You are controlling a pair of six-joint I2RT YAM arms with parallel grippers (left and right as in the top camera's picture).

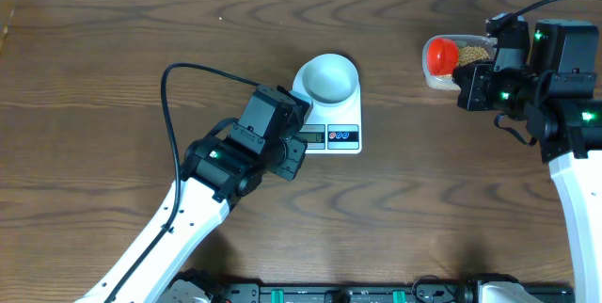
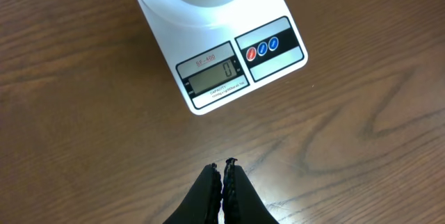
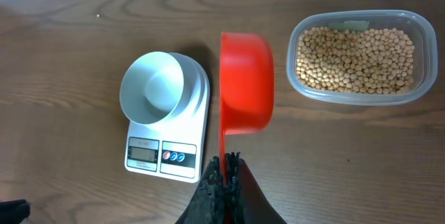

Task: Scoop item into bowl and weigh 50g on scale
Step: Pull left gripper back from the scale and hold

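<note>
The white bowl (image 1: 330,77) stands empty on the white scale (image 1: 337,136); both also show in the right wrist view, the bowl (image 3: 153,88) on the scale (image 3: 167,156). The scale's display (image 2: 214,78) reads 0. The tan beans (image 3: 356,59) fill a clear plastic tub (image 3: 424,78) at the far right (image 1: 473,54). My right gripper (image 3: 226,160) is shut on the handle of a red scoop (image 3: 246,83), held on its side between the scale and the tub, with no beans in sight in it. My left gripper (image 2: 224,165) is shut and empty, just short of the scale's front edge.
The left arm (image 1: 226,167) lies over the table left of the scale. The right arm (image 1: 555,87) stands at the right edge beside the tub. The rest is bare wooden tabletop (image 1: 113,58).
</note>
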